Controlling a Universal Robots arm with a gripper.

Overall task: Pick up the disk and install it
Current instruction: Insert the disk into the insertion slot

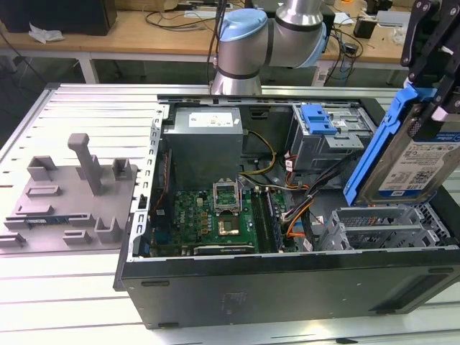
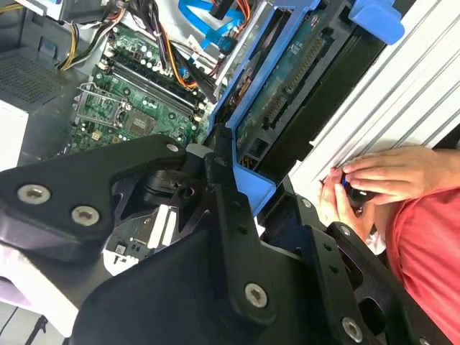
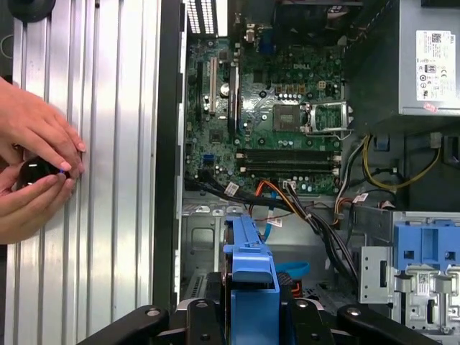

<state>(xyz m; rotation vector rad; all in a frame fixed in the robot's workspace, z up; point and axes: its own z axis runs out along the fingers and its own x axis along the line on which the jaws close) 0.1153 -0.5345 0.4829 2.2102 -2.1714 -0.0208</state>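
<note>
Disk [image 1: 413, 165] being held tilted, on edge, at exterior view's right, with claw [image 1: 430, 80] clamped on its upper end. Disk being suspended directly over drive cage [image 1: 381, 231] of open computer case [image 1: 287, 287].

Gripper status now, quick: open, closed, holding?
Gripper: shut on the disk, over the open case.
Person's hands: around a small dark object.
</note>
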